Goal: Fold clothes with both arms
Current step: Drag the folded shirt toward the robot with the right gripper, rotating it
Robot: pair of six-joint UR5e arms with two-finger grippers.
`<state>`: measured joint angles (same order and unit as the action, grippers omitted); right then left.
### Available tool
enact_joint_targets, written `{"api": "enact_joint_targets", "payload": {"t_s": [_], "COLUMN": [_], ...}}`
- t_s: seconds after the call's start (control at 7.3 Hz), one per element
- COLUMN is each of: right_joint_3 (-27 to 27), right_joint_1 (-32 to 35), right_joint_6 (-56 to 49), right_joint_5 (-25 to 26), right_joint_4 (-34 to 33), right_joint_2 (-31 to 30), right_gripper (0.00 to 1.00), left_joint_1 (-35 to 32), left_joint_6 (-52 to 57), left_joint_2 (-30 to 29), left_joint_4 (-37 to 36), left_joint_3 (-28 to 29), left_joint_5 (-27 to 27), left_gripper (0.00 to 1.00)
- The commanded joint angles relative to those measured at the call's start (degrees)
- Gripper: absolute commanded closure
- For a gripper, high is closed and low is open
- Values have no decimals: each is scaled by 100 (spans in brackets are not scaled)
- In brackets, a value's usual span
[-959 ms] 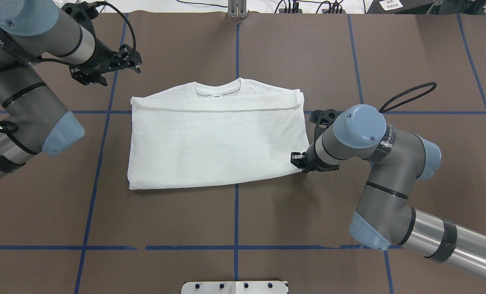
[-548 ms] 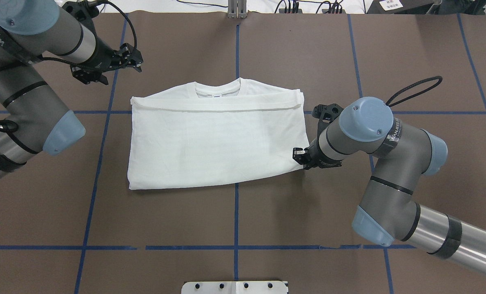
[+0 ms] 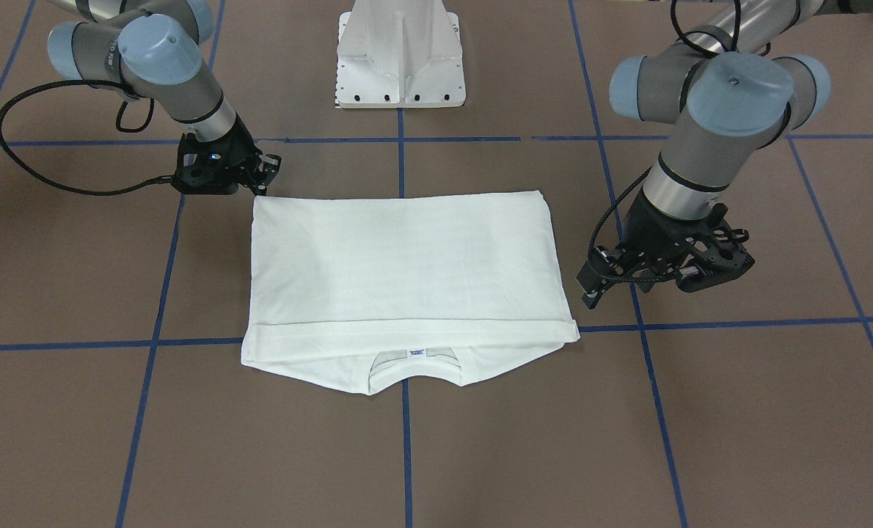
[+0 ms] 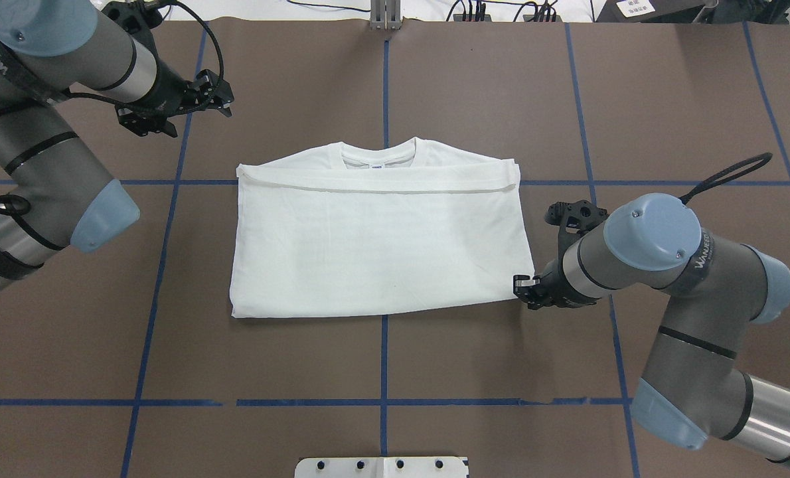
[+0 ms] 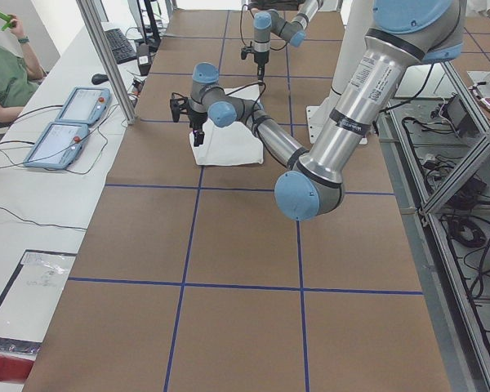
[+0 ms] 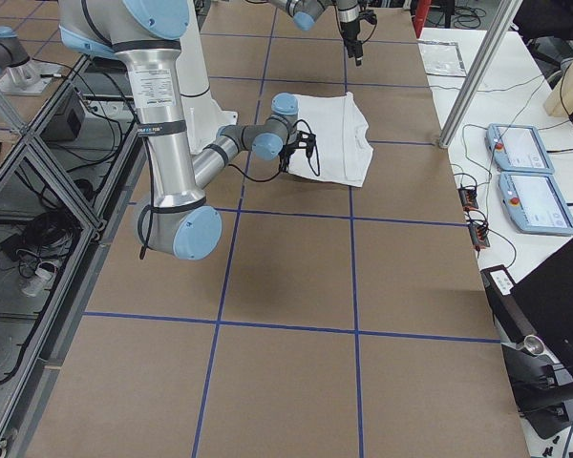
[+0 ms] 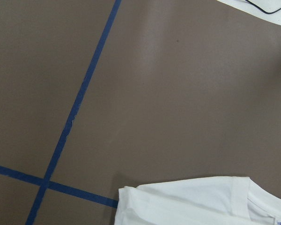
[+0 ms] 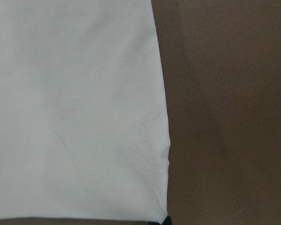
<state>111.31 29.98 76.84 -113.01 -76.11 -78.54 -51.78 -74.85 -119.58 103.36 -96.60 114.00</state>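
Observation:
The white T-shirt [image 4: 382, 245] lies folded into a flat rectangle on the brown table, collar and neck label [image 4: 376, 166] at the far edge; no printed text shows. It also shows in the front view [image 3: 407, 271]. My right gripper [image 4: 524, 292] is low at the shirt's near right corner, shut on the cloth there. The right wrist view shows that corner [image 8: 75, 108] running down to a dark tip at the bottom edge. My left gripper [image 4: 169, 109] hangs open and empty above bare table, beyond the shirt's far left corner, which shows in the left wrist view [image 7: 192, 201].
The white pedestal base [image 4: 382, 467] stands at the table's near edge. Blue tape lines [image 4: 384, 352] cross the brown table. Cables lie along the far edge [image 4: 474, 10]. In the left side view, two control tablets [image 5: 65, 126] and an operator [image 5: 4, 73] are to the left of the table.
My right gripper has moved right and toward the near edge, and the whole shirt has slid right with it. My left gripper has stayed nearly in place.

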Motion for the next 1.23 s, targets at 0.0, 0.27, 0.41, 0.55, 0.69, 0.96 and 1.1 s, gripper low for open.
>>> {"api": "enact_joint_targets", "payload": {"t_s": [0.0,0.27,0.41,0.55,0.69,0.96,1.1], "right_joint_3": [267,1055,1251,1462,1516,1700,1753], "right_joint_1": [-88,-560,-929,-1385,-1938,-3081,-3521], "right_joint_6": [7,50,120,356,654,1523,1762], "right_joint_5": [7,51,77,77,77,103,104], "right_joint_4": [0,0,0,0,0,0,0], "right_joint_2": [-423,-1448,-1793,-2066,-2182,-2192,-2192], "right_gripper": [100,100,100,100,100,100,100], "left_joint_1": [1,1,1,1,1,10,10], "left_joint_6": [-12,-21,-21,-21,-21,-21,-21], "left_joint_2": [-13,-13,-4,-13,13,13,13], "left_joint_4": [-9,-9,-17,-96,-97,-97,-97], "left_joint_3": [-35,-96,-122,-175,-245,-272,-281], "left_joint_5": [0,-18,-79,-88,-88,-306,-325], "left_gripper": [0,0,0,0,0,0,0]}}
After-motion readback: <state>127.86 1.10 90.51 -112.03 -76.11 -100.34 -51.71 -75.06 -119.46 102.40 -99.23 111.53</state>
